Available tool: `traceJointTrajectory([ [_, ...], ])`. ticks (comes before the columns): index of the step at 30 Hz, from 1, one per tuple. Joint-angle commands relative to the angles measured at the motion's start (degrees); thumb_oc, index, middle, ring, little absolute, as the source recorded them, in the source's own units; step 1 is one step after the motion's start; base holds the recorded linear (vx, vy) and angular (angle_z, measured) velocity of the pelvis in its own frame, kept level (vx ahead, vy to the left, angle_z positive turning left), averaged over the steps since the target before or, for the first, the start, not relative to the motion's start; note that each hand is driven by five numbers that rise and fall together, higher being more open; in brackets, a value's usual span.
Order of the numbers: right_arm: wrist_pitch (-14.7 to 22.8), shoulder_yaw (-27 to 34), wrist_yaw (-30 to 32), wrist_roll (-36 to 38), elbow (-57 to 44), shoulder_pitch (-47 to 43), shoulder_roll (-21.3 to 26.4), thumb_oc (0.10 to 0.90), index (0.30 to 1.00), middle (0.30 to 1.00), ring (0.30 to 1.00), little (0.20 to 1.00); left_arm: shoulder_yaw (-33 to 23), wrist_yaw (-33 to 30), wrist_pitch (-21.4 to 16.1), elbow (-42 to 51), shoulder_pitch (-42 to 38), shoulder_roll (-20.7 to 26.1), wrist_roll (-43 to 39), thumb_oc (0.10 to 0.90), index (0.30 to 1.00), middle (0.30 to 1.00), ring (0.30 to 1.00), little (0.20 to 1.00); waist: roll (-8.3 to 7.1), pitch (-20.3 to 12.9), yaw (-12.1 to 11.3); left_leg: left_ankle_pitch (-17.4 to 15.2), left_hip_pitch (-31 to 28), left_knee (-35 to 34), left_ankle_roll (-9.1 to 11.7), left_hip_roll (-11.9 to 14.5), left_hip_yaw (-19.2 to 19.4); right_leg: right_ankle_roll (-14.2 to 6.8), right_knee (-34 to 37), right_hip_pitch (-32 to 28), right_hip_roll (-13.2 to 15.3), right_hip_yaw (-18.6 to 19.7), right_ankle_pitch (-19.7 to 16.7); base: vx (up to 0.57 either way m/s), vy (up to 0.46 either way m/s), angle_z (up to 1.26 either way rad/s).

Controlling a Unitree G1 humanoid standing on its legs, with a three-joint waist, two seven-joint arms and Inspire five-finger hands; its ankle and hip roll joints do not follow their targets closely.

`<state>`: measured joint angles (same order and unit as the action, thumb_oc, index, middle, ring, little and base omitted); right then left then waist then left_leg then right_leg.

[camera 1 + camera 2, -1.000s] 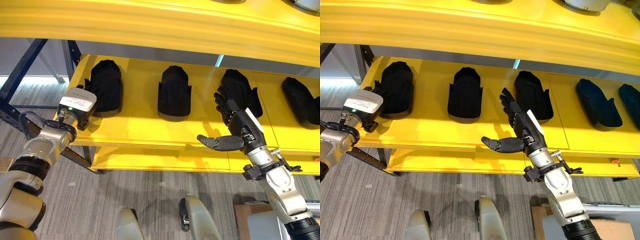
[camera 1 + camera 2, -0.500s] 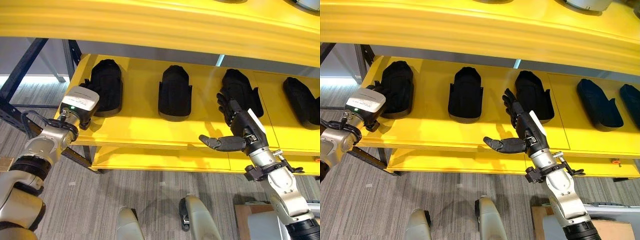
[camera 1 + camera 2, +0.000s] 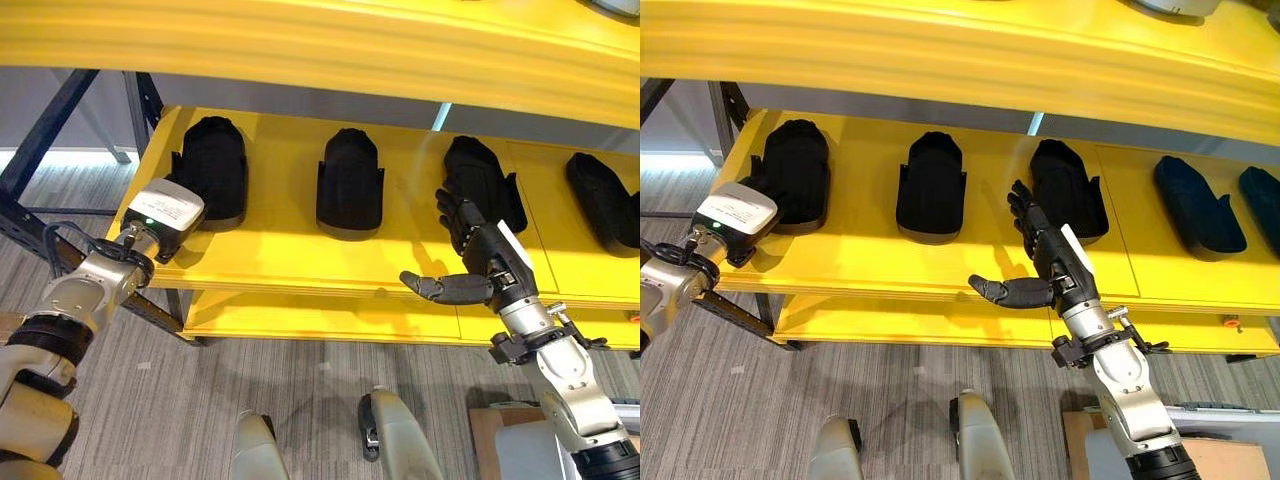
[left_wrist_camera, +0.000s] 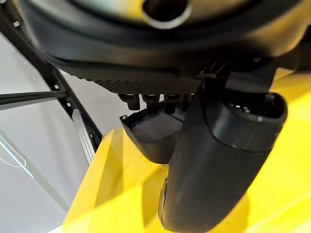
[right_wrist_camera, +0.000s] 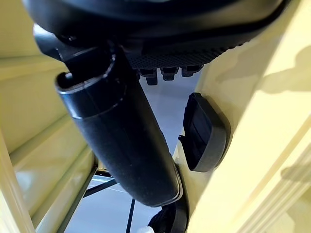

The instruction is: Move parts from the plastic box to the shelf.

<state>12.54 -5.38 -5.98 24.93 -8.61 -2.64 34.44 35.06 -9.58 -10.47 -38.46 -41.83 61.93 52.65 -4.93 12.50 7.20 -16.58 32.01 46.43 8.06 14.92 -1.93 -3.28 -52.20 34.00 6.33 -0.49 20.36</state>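
our left robot hand (image 3: 190, 195) sits at the leftmost part (image 3: 212, 170), fingers hidden. five dark parts line the shelf (image 3: 270, 250). right robot hand (image 3: 470, 255) open at four o'clock. parts look rigid, light; grip the sides.

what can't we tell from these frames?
- Left hand: its white wrist housing hides whether it touches the leftmost part.
- Far-right part: cut off by the right eye view's edge.
- Upper shelf: its top shows in both eye views, contents cut off by the upper edge.
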Motion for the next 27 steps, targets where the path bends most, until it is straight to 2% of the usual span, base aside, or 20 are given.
traceJointTrajectory([
  [1, 5.24, 6.74, -0.04, 2.58, -5.92, -1.95, 0.22, 0.9, 1.0, 1.0, 1.0, 1.0, -0.04, -1.35, 1.65, 2.52, -1.4, 5.37, 1.21, 0.9, 1.0, 1.0, 1.0, 1.0, 1.54, -4.28, -0.55, 3.32, 2.04, -1.45, -2.93, 0.32, -1.02, -2.35, 5.8, -6.71, 4.52, 0.7, -1.63, 0.0, 0.0, 0.0],
  [13, 5.18, 6.92, -0.07, 2.31, -5.89, -1.75, -0.01, 0.9, 1.0, 1.0, 1.0, 1.0, -0.82, -0.73, 1.37, 3.6, -0.16, 7.11, 1.95, 0.9, 1.0, 1.0, 1.0, 1.0, 1.53, -3.78, -0.85, 2.67, 2.12, -0.82, -2.97, 0.21, -0.82, -2.47, 5.7, -6.97, 4.74, 0.75, -1.38, 0.0, 0.0, 0.0],
  [27, 4.96, 7.3, -0.32, 2.32, -6.25, -1.12, 0.06, 0.9, 1.0, 1.0, 1.0, 1.0, -1.22, -1.19, 2.57, -1.76, -0.22, 7.34, 2.41, 0.9, 1.0, 1.0, 1.0, 1.0, 1.72, -3.76, -0.67, 2.48, 2.0, -0.54, -3.08, 0.02, -0.55, -2.68, 5.48, -6.94, 4.92, 1.08, -1.26, 0.0, 0.0, 0.0],
])
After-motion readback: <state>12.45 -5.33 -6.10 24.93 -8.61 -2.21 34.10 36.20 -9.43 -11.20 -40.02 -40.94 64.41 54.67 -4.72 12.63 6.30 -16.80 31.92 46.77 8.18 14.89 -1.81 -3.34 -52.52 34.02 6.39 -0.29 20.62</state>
